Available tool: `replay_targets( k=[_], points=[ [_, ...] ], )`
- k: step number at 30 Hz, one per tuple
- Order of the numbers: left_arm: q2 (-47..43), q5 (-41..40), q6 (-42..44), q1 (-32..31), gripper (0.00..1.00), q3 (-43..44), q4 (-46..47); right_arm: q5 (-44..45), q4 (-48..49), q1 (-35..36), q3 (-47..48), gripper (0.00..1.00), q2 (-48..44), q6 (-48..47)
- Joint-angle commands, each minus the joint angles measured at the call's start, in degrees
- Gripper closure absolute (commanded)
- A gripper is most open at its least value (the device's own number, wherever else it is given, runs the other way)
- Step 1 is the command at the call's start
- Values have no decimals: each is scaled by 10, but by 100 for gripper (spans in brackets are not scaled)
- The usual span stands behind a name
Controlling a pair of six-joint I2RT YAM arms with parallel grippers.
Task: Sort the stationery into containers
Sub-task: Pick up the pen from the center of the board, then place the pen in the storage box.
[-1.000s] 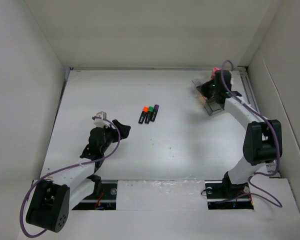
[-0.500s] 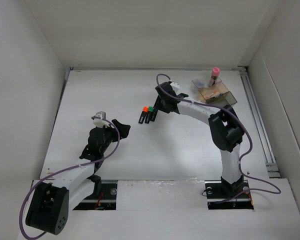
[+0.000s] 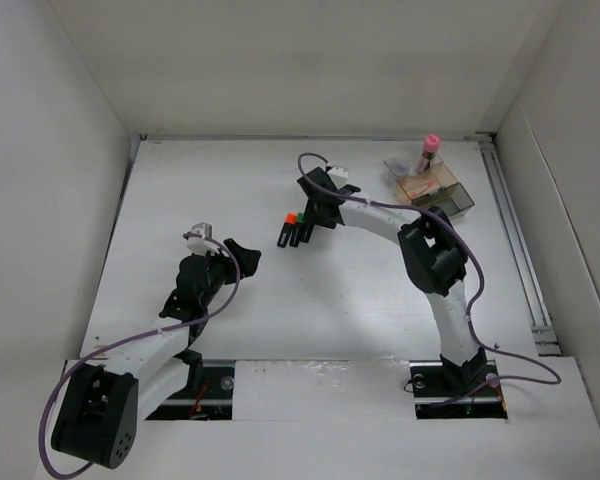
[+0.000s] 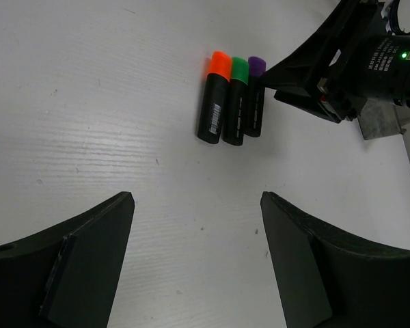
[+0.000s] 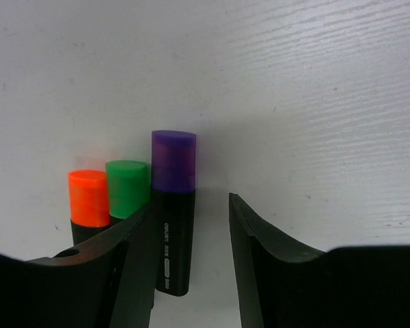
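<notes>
Three stubby black highlighters lie side by side mid-table: orange cap (image 3: 291, 218), green cap (image 3: 301, 219), and purple cap (image 5: 173, 162). They also show in the left wrist view as orange (image 4: 215, 96), green (image 4: 236, 102) and purple (image 4: 255, 102). My right gripper (image 3: 315, 212) is open and low over them. Its jaws straddle the purple highlighter (image 5: 172, 225), which lies close to the left finger (image 5: 133, 239). My left gripper (image 4: 197, 198) is open and empty, nearer and to the left of the row. The clear brownish box (image 3: 450, 192) stands at the back right.
A pink-capped pen (image 3: 428, 152) stands upright at the box's far side. White walls enclose the table on the left, back and right. The right arm (image 3: 380, 215) stretches across the table from the box side to the highlighters.
My right arm has swung from the box at the back right over to the highlighters and settled over the purple one. The left arm has not moved.
</notes>
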Motion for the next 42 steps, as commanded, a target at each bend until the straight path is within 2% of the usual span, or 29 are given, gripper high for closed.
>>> replay_targets(
  k=[1, 15, 18, 20, 21, 24, 27, 32, 34, 39, 42],
  points=[
    [-1, -1, -2, -2, 28, 11, 22, 4, -17, 10, 26, 52, 3, -24],
    [9, 4, -2, -2, 28, 11, 27, -1, -17, 15, 21, 52, 20, -30],
    [9, 4, -2, -2, 28, 11, 27, -1, -25, 4, 21, 60, 26, -17],
    [9, 4, -2, -2, 28, 11, 27, -1, -13, -2, -12, 66, 3, -11],
    [9, 4, -2, -2, 28, 11, 27, -1, -8, -9, -21, 76, -5, -11],
    [9, 4, -2, -2, 28, 11, 32, -7, -3, -30, -52, 90, -36, 2],
    [9, 9, -2, -2, 28, 11, 32, -4, 13, -56, -92, 92, -91, 15],
    [9, 15, -2, -2, 28, 11, 32, -35, 53, -155, -156, 94, -202, 40],
    [9, 15, -2, -2, 28, 11, 32, -55, 71, -226, -188, 94, -251, 54],
    [16, 21, -2, -2, 28, 11, 38, -84, 114, -369, -249, 94, -300, 78],
    [21, 21, -2, -2, 28, 11, 38, -117, 132, -413, -282, 96, -306, 102]
  ],
)
